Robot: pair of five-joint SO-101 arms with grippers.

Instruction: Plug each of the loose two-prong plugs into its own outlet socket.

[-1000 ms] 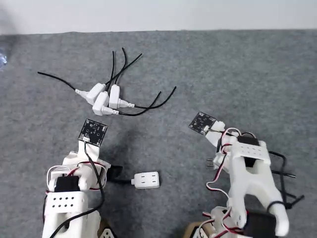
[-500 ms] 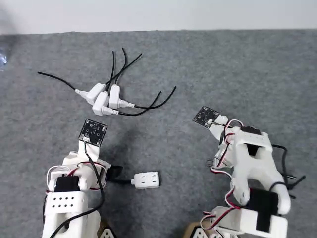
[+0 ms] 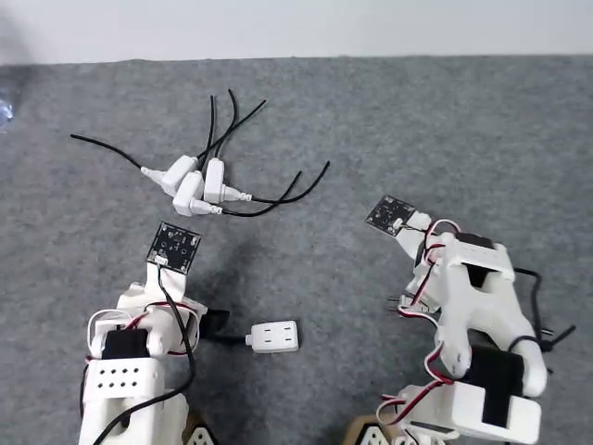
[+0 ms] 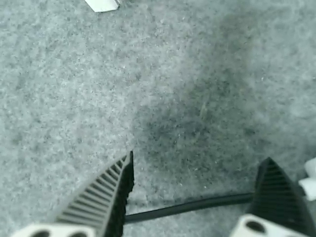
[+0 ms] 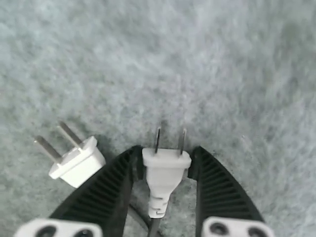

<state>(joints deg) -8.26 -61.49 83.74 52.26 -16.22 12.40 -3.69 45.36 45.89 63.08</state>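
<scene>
The right end effector (image 5: 165,154) is clenched on a white two-prong plug (image 5: 165,173). A second plug (image 5: 76,160) lies just beside one finger on the grey worktop (image 5: 222,59). The left end effector (image 4: 197,165) hangs released over a black cord (image 4: 187,207), near the outlet strip (image 3: 274,336).

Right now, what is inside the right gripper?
A white plug sits clamped in the right gripper, prongs pointing away from the wrist. Its cord runs back beneath the gripper and shows between the jaws. A second plug lies outside, beside one finger.

place: robotics lab bench | cues: grey felt mat (image 3: 417,120); white wall (image 3: 278,28); servo arms (image 3: 477,306)
</scene>
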